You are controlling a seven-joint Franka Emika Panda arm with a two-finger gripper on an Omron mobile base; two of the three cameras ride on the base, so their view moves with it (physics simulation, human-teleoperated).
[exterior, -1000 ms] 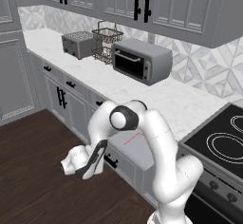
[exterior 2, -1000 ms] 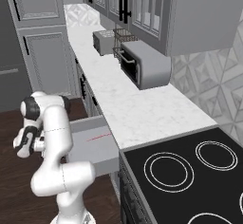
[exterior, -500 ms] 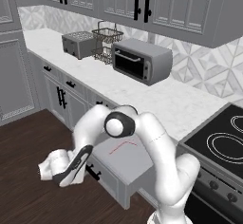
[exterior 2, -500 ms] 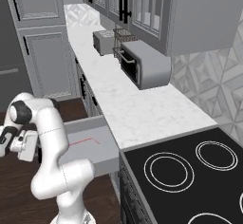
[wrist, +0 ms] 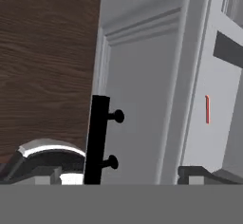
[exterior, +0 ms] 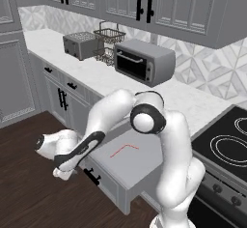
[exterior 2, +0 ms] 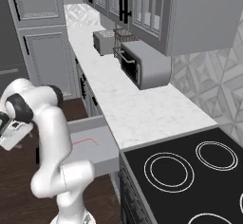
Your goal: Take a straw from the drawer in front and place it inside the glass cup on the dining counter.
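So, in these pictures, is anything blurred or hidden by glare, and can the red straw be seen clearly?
Left base view: even flat light, no glare; the straw reads as a thin bent red line in the open drawer. Right base view: the same, straw faint. Hand view: soft, drawer front close; a short red sliver.

I see the drawer (exterior: pixel 126 166) pulled well out from the grey cabinet run, its framed panel front bearing a black bar handle (wrist: pixel 98 140). On its plain grey floor lies the straw (exterior: pixel 124 149), thin and red, apparently bent near one end, flat, clear of the walls.
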